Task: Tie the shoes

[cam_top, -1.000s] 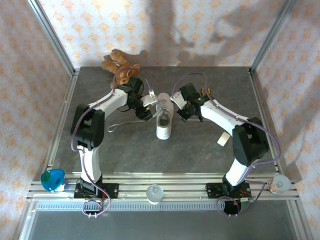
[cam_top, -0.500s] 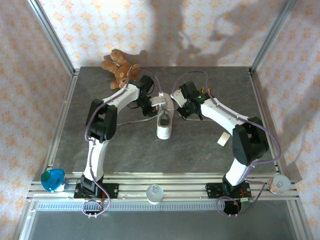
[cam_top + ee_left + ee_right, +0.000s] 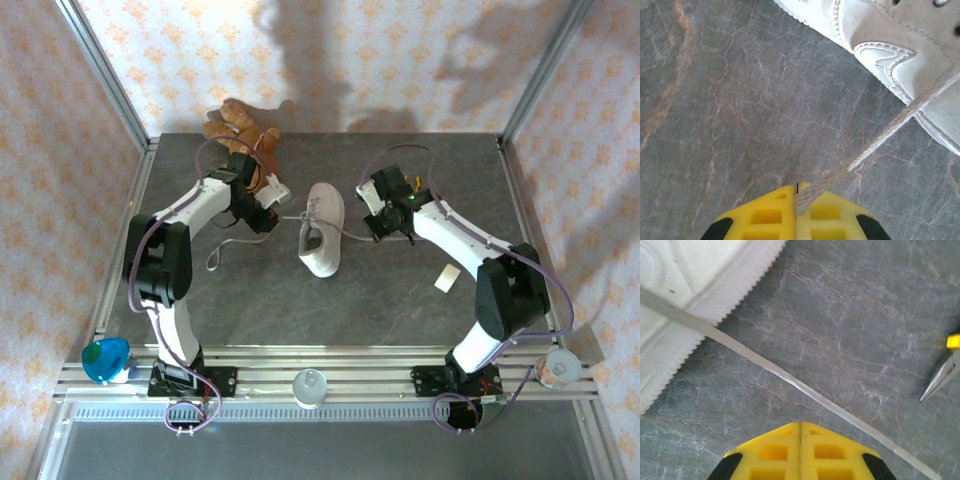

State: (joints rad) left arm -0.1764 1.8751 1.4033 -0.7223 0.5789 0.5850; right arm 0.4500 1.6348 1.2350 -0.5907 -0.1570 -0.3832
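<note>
Left tool (image 3: 796,189) withdrew clamping lace (image 3: 880,135); sneaker (image 3: 322,232) lies rightward.

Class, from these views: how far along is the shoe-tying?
Done: the laces are crossed in a first knot; there is no bow on the small white low-top sneaker. In hand: the left gripper is shut on one thin white lace, drawn taut from the shoe. The right gripper is shut, the other lace passing just beyond its tips. Left: tightening that knot, and the bow.
</note>
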